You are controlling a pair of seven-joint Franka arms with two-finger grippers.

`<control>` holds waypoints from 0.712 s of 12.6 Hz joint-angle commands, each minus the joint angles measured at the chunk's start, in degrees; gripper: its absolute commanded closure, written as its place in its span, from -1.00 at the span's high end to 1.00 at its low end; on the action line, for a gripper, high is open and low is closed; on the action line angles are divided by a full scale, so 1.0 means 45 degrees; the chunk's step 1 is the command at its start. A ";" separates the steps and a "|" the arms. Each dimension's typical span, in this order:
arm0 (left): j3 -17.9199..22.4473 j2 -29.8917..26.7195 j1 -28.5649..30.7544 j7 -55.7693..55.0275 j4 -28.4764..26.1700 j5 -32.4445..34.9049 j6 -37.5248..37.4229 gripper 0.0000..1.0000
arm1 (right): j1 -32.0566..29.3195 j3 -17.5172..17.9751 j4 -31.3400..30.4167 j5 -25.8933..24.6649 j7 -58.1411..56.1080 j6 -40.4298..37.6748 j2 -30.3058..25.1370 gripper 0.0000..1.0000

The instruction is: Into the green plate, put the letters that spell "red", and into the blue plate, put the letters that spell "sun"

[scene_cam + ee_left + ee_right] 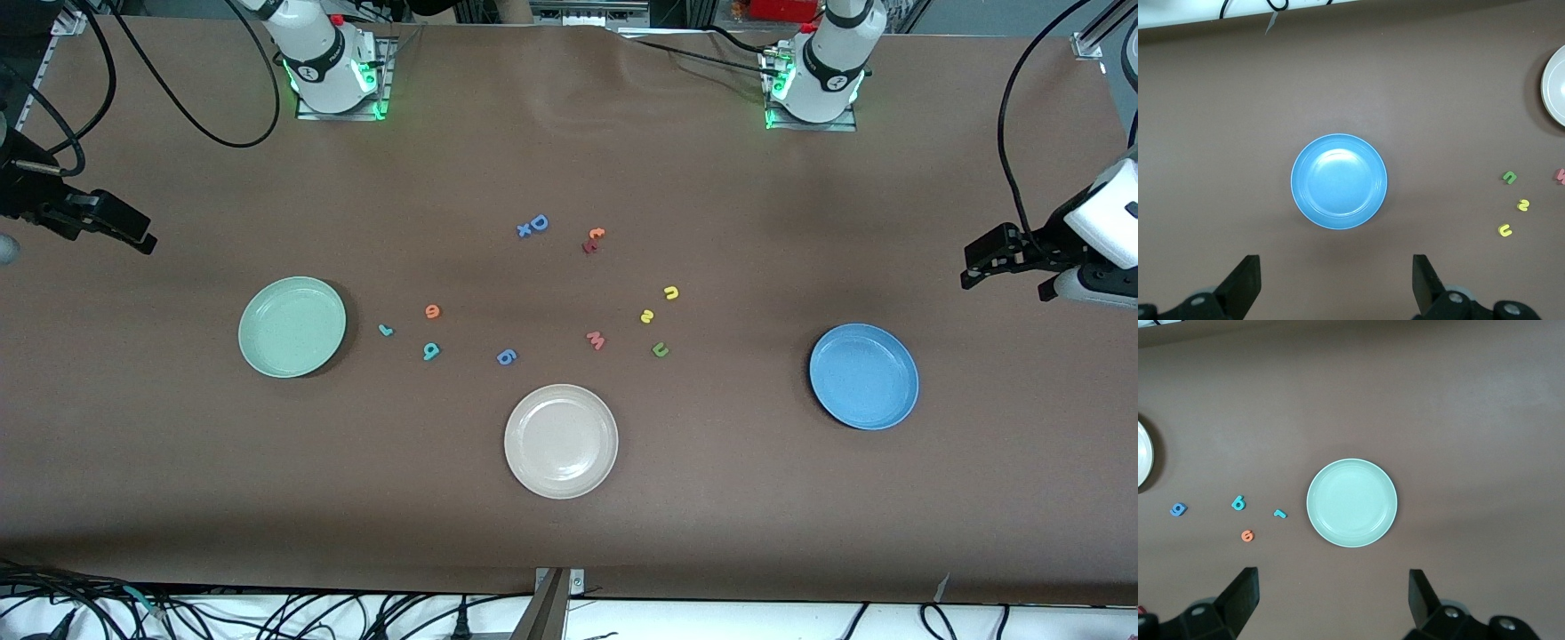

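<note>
The green plate (292, 326) lies empty toward the right arm's end. Beside it on the cloth are the teal r (385, 330), orange e (432, 311) and teal d (431, 351). The blue plate (863, 375) lies empty toward the left arm's end. The yellow n (671, 292), yellow s (647, 316) and green u (660, 349) lie between it and the table's middle. My right gripper (142, 233) hangs open over bare cloth near the green plate (1351, 502). My left gripper (967, 268) hangs open over bare cloth near the blue plate (1339, 181). Neither holds anything.
A cream plate (561, 440) sits nearest the front camera, mid-table. Other letters lie loose: a blue 6-shape (506, 356), a pink m (596, 340), a blue D (537, 224), an orange c (596, 234) beside a dark red letter (589, 246). Brown cloth covers the table.
</note>
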 commanded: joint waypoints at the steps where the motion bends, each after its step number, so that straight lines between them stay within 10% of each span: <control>1: 0.0091 -0.0314 0.0075 -0.0329 -0.0262 -0.0350 -0.0140 1.00 | -0.0023 0.0085 -0.0036 -0.0204 -0.0053 -0.0082 -0.0074 0.99; 9: 0.0209 -0.0314 0.0232 -0.0429 -0.0301 -0.0351 -0.0198 1.00 | -0.0042 0.0065 -0.0056 -0.0282 -0.0073 -0.0082 -0.0054 0.99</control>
